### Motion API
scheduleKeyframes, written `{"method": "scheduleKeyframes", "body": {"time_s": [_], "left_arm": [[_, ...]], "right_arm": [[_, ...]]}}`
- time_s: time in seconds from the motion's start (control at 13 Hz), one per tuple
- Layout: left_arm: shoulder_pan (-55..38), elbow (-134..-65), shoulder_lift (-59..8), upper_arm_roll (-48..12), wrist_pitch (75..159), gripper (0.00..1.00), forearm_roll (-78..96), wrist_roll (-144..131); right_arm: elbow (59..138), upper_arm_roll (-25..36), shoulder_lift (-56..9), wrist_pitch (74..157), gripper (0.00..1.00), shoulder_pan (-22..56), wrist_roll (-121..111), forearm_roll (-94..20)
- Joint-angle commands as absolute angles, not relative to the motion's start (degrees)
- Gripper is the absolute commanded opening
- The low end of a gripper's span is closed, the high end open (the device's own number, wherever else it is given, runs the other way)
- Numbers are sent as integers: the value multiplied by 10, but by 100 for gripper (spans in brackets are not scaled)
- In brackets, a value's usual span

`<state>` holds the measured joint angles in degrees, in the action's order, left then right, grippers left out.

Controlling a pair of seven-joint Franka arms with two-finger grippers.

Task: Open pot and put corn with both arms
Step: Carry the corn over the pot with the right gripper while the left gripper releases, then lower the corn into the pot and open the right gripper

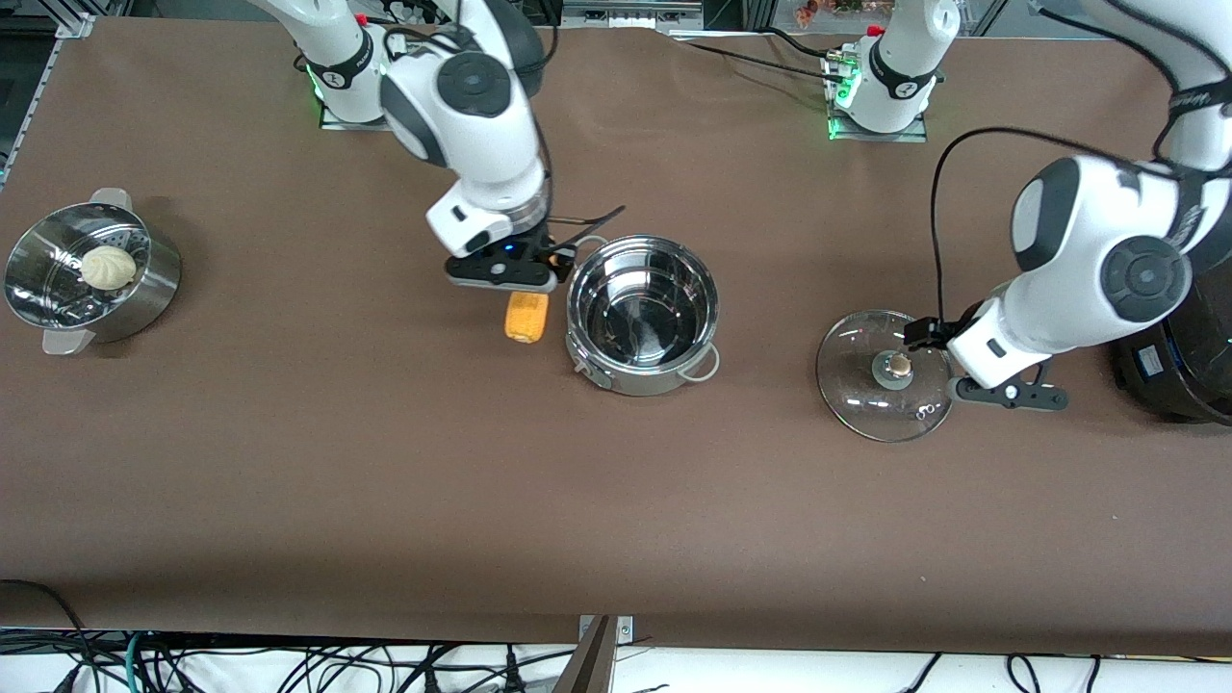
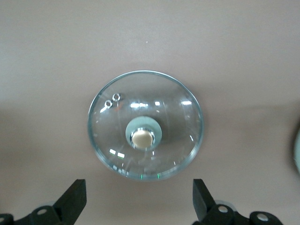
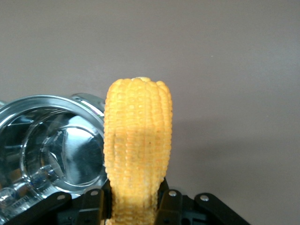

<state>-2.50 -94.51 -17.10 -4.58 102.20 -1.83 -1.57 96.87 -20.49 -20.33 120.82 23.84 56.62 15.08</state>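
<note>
The steel pot (image 1: pixel 643 313) stands open and empty mid-table; its rim also shows in the right wrist view (image 3: pixel 51 140). Its glass lid (image 1: pixel 884 375) with a tan knob lies flat on the table toward the left arm's end, and shows in the left wrist view (image 2: pixel 145 124). My right gripper (image 1: pixel 515 279) is shut on the yellow corn (image 1: pixel 526 317), held in the air beside the pot's rim; the corn fills the right wrist view (image 3: pixel 137 145). My left gripper (image 1: pixel 1006 390) is open and empty, high above the lid, its fingers (image 2: pixel 75 197) clear of it.
A perforated steamer basket (image 1: pixel 87 274) with a white bun (image 1: pixel 108 267) stands at the right arm's end of the table. A dark round object (image 1: pixel 1179 356) sits at the left arm's end.
</note>
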Motion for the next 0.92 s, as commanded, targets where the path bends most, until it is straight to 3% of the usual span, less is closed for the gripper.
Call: {"method": "scheduleKeyframes", "body": {"time_s": [0.0, 0.31, 0.46, 0.62, 0.85], "left_arm": [[-20, -911, -117, -47, 952, 100, -30, -8], [-7, -824, -74, -42, 858, 100, -29, -9], [0, -812, -55, -39, 857, 100, -19, -9], [-1, -809, -49, -19, 849, 100, 10, -10], [-1, -869, 14, -17, 887, 100, 13, -32]], "right_arm": [[838, -200, -297, 1144, 34, 300, 640, 202], [777, -200, -358, 1143, 34, 344, 701, 233], [757, -200, -379, 1148, 34, 348, 702, 233], [741, -197, -400, 1150, 34, 359, 704, 241], [734, -196, -417, 1171, 35, 363, 704, 245]]}}
